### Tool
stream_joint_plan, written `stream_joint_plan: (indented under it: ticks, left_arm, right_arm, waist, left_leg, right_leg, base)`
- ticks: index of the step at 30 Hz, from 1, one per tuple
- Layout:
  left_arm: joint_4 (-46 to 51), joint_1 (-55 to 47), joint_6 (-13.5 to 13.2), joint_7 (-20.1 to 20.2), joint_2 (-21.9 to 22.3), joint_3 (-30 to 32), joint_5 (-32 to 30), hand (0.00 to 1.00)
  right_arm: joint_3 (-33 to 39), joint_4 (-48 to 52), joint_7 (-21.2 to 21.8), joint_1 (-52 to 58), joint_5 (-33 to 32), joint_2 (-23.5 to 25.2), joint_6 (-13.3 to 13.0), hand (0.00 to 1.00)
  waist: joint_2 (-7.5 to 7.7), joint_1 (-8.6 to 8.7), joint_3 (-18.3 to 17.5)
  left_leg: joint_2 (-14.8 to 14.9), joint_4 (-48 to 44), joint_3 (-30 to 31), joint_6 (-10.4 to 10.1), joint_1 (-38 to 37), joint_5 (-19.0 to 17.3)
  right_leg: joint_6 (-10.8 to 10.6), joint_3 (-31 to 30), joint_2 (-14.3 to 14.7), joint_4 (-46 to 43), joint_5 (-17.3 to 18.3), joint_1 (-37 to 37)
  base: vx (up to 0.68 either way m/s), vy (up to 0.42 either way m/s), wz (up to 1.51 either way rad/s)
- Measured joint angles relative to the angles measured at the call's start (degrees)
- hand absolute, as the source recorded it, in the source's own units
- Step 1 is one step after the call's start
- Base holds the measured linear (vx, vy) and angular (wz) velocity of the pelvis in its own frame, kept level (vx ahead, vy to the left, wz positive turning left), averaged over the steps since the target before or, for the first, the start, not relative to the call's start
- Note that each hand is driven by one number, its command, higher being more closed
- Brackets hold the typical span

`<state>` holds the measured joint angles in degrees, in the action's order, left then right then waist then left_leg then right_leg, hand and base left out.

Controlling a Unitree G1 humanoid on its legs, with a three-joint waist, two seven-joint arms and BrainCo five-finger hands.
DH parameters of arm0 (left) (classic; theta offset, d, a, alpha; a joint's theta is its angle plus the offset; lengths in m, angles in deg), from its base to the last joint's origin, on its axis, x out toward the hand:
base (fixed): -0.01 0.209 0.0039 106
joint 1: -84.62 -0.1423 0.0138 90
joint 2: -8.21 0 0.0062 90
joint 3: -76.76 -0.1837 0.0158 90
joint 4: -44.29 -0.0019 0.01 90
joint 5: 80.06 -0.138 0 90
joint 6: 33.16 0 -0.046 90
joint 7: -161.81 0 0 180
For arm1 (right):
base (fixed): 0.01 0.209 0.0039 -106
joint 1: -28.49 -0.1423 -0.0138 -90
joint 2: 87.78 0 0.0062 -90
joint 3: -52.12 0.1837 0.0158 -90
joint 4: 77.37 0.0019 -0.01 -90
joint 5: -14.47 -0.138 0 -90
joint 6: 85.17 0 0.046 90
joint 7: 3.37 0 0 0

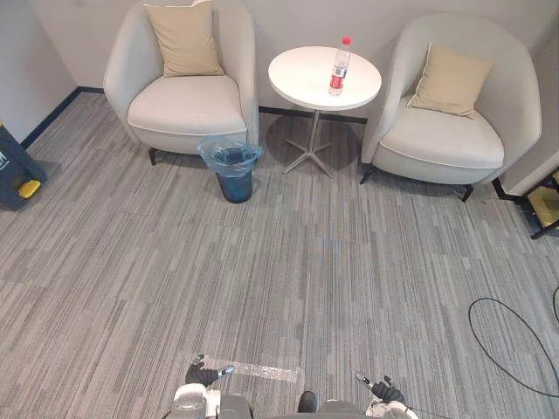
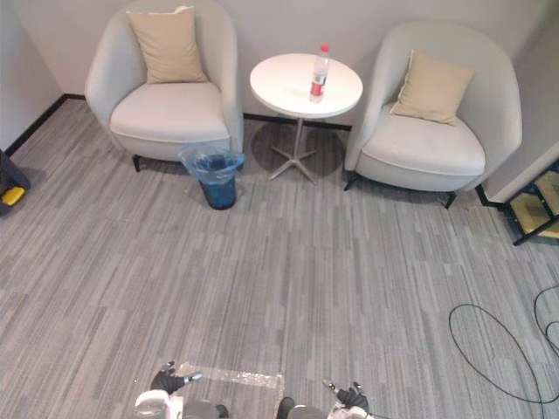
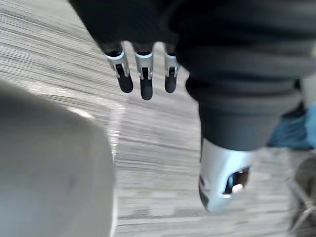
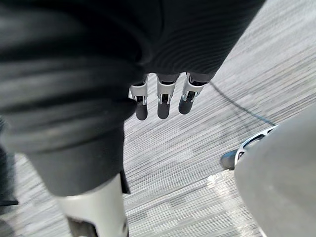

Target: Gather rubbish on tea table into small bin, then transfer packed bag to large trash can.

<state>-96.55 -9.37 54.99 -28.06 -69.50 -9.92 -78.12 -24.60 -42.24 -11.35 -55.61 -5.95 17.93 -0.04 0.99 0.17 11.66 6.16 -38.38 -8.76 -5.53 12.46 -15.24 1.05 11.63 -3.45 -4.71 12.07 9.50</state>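
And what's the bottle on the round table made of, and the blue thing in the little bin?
The water bottle looks like clear plastic: see-through, red cap and label. The bin liner seems thin blue plastic film, translucent and crinkled over the small bin.
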Motion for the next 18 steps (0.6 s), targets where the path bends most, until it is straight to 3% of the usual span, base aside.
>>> stream_joint_plan:
  ticks: [2, 5, 6, 7, 9, 11, 13, 14, 16, 17, 18]
  left_arm:
    - [0.7, -0.2, 0.0, 0.0, 0.1, 0.0, 0.6, 0.0]
    - [0.5, -0.2, 0.0, 0.0, 0.5, 0.1, 0.7, 0.0]
    - [-0.1, -0.1, -0.1, 0.0, 0.4, 0.1, 0.7, 0.0]
    - [-0.4, 0.3, -0.1, 0.0, -0.2, 0.2, 0.5, 0.0]
    - [-1.0, 0.6, 0.0, 0.0, -0.9, 0.2, 0.5, 0.0]
    - [-2.0, 0.6, 0.0, 0.0, -1.1, 0.0, 0.5, 0.0]
    - [-2.8, 0.5, 0.4, 0.0, -1.5, -1.3, 0.5, 0.0]
    - [-3.5, 0.6, 0.6, 0.0, -1.8, -2.4, 0.6, 0.0]
    - [-4.3, 0.9, 1.1, 0.0, -1.8, -2.8, 0.6, 0.0]
    - [-4.7, 1.0, 1.4, 0.0, -1.0, -2.8, 0.7, 0.0]
    - [-4.8, 1.0, 1.4, 0.0, -0.9, -2.8, 0.8, 0.0]
  right_arm:
    - [0.0, 0.0, 0.0, -0.5, 0.0, 0.1, 0.1, 0.0]
    - [0.0, -0.1, -0.1, -1.1, 0.0, -0.5, 0.0, 0.0]
    - [-0.1, -1.2, -0.1, -1.2, 0.1, -0.6, 0.1, 0.0]
    - [-0.4, -1.4, 0.0, -1.4, 0.3, 0.3, 0.3, 0.0]
    - [-0.4, -1.2, 0.5, -1.2, 0.5, 0.9, 0.4, 0.0]
    - [-0.2, -1.0, 1.0, -1.2, 1.3, 0.9, 0.6, 0.0]
    - [-0.2, -0.6, 1.3, -1.2, 2.4, 0.5, 0.6, 0.0]
    - [-0.1, -0.4, 1.4, -1.2, 2.5, 0.3, 0.6, 0.0]
    - [0.0, 0.2, 1.6, -0.9, 2.7, 0.0, 0.8, 0.0]
    - [0.0, 0.1, 1.9, -0.9, 3.5, -0.9, 0.8, 0.0]
    - [0.0, 0.2, 1.9, -1.0, 3.6, -1.0, 0.8, 0.0]
  waist:
    - [0.1, -0.5, -0.1]
    - [-0.65, -0.79, -0.6]
    - [-0.17, -1.18, -0.9]
    - [1.12, -1.07, -1.5]
    - [2.33, -1.13, -2.1]
    - [2.65, -1.36, -2.3]
    - [2.44, -1.14, -2.2]
    - [1.9, -0.61, -1.8]
    - [1.74, -0.4, -1.5]
    - [0.31, -0.14, -0.7]
    - [0.1, -0.09, -0.6]
  left_leg:
    - [-1.5, 7.0, 0.0, 0.6, 2.8, 0.8]
    - [-4.7, 22.9, 2.4, 1.7, 4.4, 9.3]
    - [-6.0, 21.4, 3.5, 3.5, 4.0, 12.7]
    - [-6.3, 18.7, 1.2, 4.1, 4.6, 9.7]
    - [-6.7, 15.7, -0.9, 5.2, 3.4, 5.9]
    - [-7.1, 16.4, -2.7, 6.7, -0.9, 3.9]
    - [-7.2, 18.8, -2.6, 7.1, -6.5, 2.3]
    - [-7.0, 19.9, -2.2, 7.1, -9.9, 0.8]
    - [-6.7, 22.4, -1.7, 7.4, -15.7, 0.3]
    - [-4.6, 25.9, -1.6, 7.4, -21.8, 0.3]
    - [-4.0, 26.2, -1.6, 7.4, -22.7, 0.3]
  right_leg:
    - [-1.0, -1.5, -1.7, 0.1, 1.4, 0.7]
    - [-4.2, -5.0, -3.2, 0.1, 3.7, 1.0]
    - [-5.1, -7.3, -4.1, -0.1, 4.7, 1.8]
    - [-5.1, -9.1, -5.5, -1.3, 4.7, 1.5]
    - [-5.1, -11.5, -7.0, -6.7, 4.6, 0.1]
    - [-6.6, -14.3, -7.6, -19.3, 2.8, -3.9]
    - [-14.2, -16.1, -7.2, -36.7, -3.2, -10.1]
    - [-15.5, -15.8, -6.7, -47.2, -2.4, -13.9]
    - [-10.5, -11.2, -7.4, -56.3, 0.9, -19.0]
    - [-6.2, -5.5, -7.4, -55.1, 4.4, -22.0]
    - [-5.7, -4.2, -7.3, -53.8, 5.1, -22.9]
  base:
    - [0.3, 0.1, -0.52]
    - [0.39, 0.201, -0.67]
    - [0.54, 0.233, -0.77]
    - [0.67, 0.263, -0.68]
    - [0.56, 0.21, -0.47]
    - [0.57, 0.22, -0.4]
    - [0.45, 0.12, -0.19]
    - [0.42, 0.023, 0.01]
    - [0.47, -0.043, 0.04]
    - [0.43, -0.097, 0.0]
    - [0.42, -0.121, 0.02]
